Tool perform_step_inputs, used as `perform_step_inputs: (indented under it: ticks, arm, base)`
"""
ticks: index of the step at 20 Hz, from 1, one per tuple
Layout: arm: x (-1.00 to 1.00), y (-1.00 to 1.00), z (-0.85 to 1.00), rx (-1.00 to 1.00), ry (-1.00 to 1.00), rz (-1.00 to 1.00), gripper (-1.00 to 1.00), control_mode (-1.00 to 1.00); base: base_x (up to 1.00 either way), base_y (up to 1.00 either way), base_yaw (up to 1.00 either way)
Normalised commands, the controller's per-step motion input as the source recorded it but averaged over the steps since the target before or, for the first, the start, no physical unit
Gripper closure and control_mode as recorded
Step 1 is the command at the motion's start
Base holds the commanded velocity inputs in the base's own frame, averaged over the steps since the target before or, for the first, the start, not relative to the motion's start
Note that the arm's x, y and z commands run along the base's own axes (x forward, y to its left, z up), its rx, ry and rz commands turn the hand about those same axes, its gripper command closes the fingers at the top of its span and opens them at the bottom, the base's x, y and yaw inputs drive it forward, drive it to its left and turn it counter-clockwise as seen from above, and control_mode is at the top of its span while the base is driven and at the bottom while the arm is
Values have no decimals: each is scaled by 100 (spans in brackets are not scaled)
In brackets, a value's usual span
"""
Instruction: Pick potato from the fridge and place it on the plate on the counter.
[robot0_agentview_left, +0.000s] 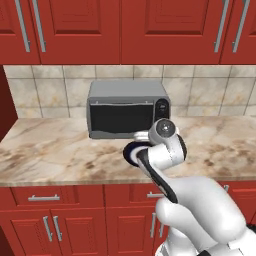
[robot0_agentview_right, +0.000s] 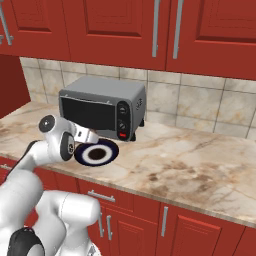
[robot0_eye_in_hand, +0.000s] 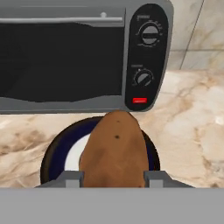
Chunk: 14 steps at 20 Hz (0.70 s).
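- Potato (robot0_eye_in_hand: 114, 151): brown, dull skin, held between the two finger tips in hand view, hanging right over the plate; can't tell if it touches the dish.
- Jaws: closed on the potato, a finger tip (robot0_eye_in_hand: 72, 178) against each side. No point after "jaws" needed; gripper (robot0_eye_in_hand: 113, 179) sits low in hand view.
- Plate (robot0_agentview_right: 97, 154): small round dish, dark blue-black rim, white ring inside it. Sits near front edge of desk, just in front of the microwave, toward desk's left half in right base view.
- In left base view the plate's rim (robot0_agentview_left: 131, 150) peeks out left of the arm's wrist; rest hidden by arm.
- Desk (robot0_agentview_right: 200, 165): beige-brown marbled top, red doors w/ silver bar handles below.
- Microwave (robot0_agentview_left: 127, 109): grey box, dark door, two knobs + red button on its right panel; stands at back of desk against tiled wall, just behind plate.
- Red upper cabinets (robot0_agentview_left: 125, 30) above the tiles.
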Motion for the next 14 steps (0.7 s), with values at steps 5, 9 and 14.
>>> perform_step_inputs:
  ticks: [5,9,14]
  arm:
    - [30,0,-26,0,1,0,100,-100]
    - [20,0,-12,1,11,0,100,-100]
    - [13,0,-9,0,21,0,100,-100]
  base:
    - [0,0,0]
    - [0,0,0]
    - [0,0,0]
